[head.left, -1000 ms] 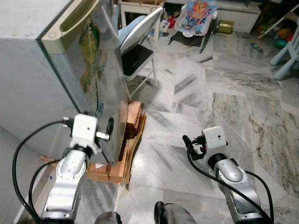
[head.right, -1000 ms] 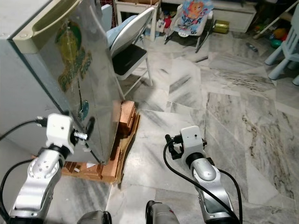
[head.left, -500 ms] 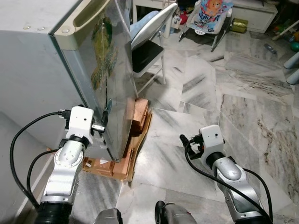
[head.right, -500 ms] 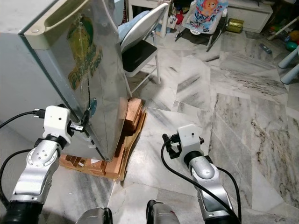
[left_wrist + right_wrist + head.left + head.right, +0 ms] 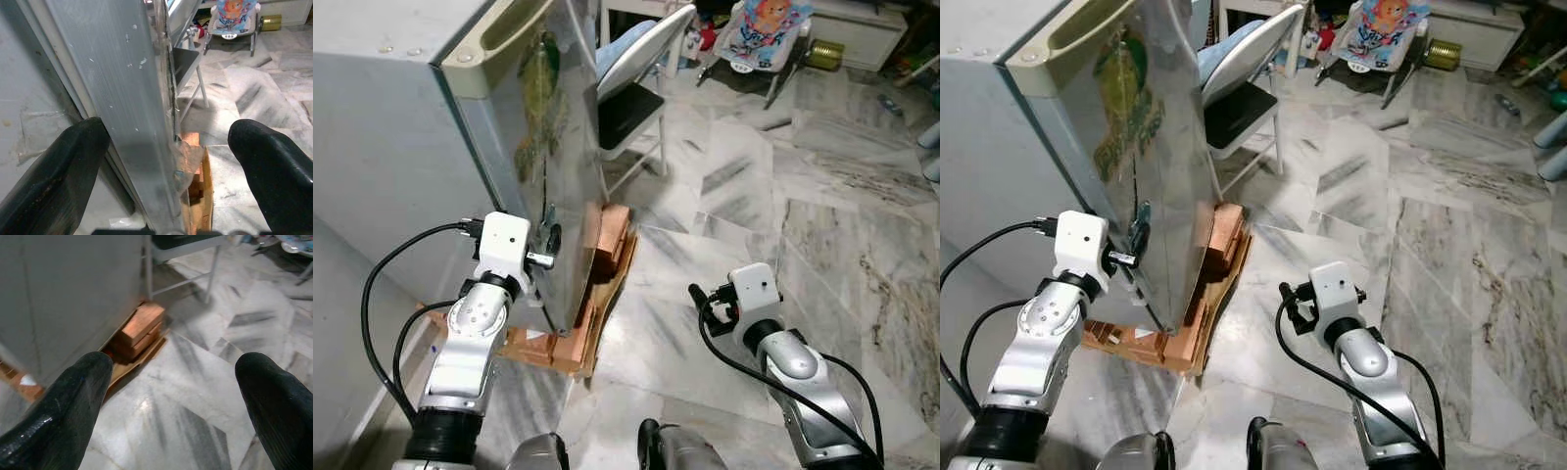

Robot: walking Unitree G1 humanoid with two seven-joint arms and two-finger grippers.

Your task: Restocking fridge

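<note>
- The fridge stands at the robot's left, raised on wooden blocks over flattened cardboard on the marble floor.
- Its door is shiny, with a green sticker, and appears slightly ajar; its free vertical edge faces the robot, and the long axis of that edge runs floor to top.
- The left gripper is at that edge, low down on the door. In the left wrist view the fingers are spread wide, one on the gap side by the cabinet and the other on the door's outer face, with the edge between them (they straddle it, and I cannot tell whether either finger touches the metal).
- The coming move turns on this: the door edge lies straight ahead between the left fingers, so the left arm is by far the nearer. My guess is that it means to swing the door outward, toward the folding chair.
- The right gripper hovers over bare floor, well apart from the fridge, with its fingers wide apart and nothing held.
- No goods to restock are visible, so the task looks to be at its start.
</note>
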